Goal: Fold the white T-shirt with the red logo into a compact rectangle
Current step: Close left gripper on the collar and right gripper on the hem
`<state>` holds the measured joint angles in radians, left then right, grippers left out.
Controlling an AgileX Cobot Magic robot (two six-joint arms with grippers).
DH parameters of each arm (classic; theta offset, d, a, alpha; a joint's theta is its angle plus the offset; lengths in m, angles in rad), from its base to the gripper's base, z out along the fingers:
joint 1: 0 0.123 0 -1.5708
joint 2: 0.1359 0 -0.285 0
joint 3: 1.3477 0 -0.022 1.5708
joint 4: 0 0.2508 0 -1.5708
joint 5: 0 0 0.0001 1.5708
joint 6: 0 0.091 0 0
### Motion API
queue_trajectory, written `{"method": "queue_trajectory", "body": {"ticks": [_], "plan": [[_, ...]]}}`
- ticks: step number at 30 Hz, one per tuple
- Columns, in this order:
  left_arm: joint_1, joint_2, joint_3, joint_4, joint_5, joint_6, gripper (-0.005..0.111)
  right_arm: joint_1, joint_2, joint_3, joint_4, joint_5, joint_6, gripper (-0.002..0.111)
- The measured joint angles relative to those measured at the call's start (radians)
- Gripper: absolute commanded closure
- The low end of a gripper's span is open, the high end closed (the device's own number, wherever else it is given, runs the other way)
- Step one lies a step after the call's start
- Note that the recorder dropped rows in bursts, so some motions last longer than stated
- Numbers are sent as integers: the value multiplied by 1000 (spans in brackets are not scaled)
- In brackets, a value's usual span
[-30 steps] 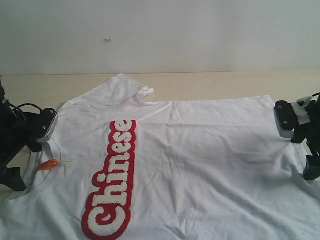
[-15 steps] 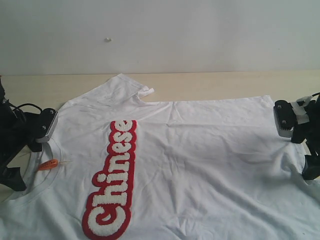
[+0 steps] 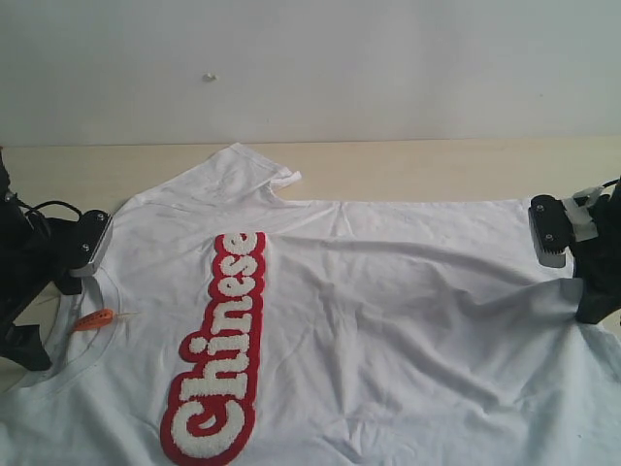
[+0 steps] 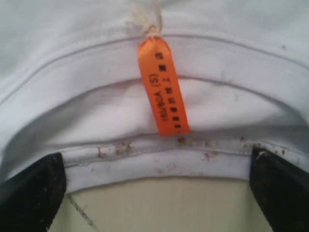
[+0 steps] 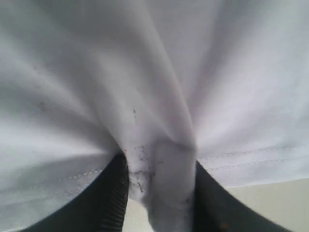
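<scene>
Clearly nothing is folded yet: the white T-shirt [image 3: 388, 320] lies spread across the lower frame on the desk [image 3: 408, 160]. Right gripper [image 5: 161, 191] jaws clamp its hem [image 5: 241, 157]; left gripper [image 4: 154, 193] jaws stand apart at the collar [image 4: 159, 159].

T-shirt [image 3: 408, 320] on table [image 3: 437, 165], logo [image 3: 221, 349] left of centre, neck tag [image 3: 92, 319] at far left
</scene>
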<state>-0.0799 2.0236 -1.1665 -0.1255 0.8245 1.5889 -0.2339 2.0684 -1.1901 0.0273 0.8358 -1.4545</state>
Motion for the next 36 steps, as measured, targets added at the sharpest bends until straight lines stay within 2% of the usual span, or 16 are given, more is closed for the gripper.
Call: {"method": "queue_trajectory", "body": {"ticks": [5, 10, 36], "plan": [[0, 0, 0, 0, 0, 0, 1, 0, 0, 0, 0, 2, 0, 82], [0, 0, 0, -2, 0, 0, 1, 0, 0, 0, -15, 2, 0, 108], [0, 0, 0, -6, -2, 0, 1, 4, 0, 0, -27, 2, 2, 108]]}}
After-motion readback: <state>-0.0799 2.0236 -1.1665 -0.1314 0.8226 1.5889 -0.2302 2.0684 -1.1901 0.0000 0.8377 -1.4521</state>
